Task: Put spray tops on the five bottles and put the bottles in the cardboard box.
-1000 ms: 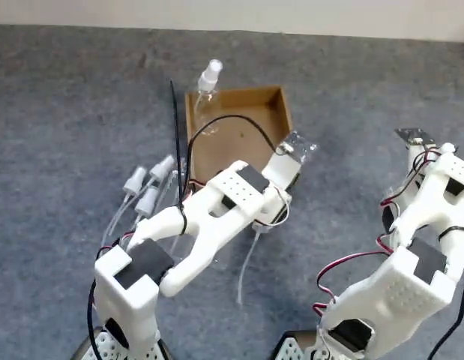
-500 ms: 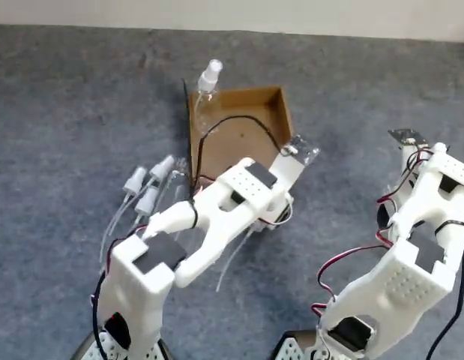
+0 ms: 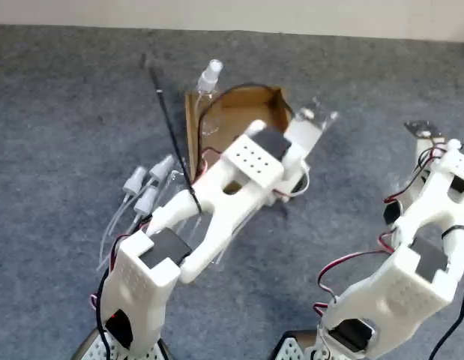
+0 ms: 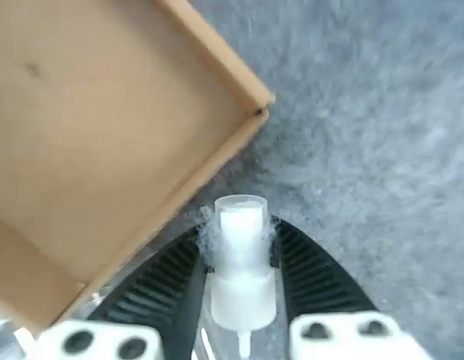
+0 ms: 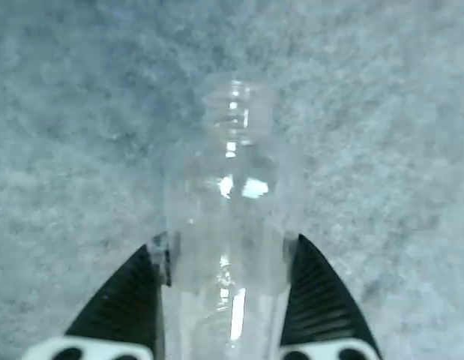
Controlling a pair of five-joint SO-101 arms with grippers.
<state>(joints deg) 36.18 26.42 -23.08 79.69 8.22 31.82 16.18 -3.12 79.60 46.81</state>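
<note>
Tabletop [image 3: 67, 97] fuzzy grey, pale wall [image 3: 217, 13] beyond, cardboard box [image 3: 230, 124] on it

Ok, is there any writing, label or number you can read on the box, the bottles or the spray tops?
None.
The box is plain cardboard with no print.
The bottle in the right fingers is clear, with no label.
The spray top in the left fingers is plain white.
</note>
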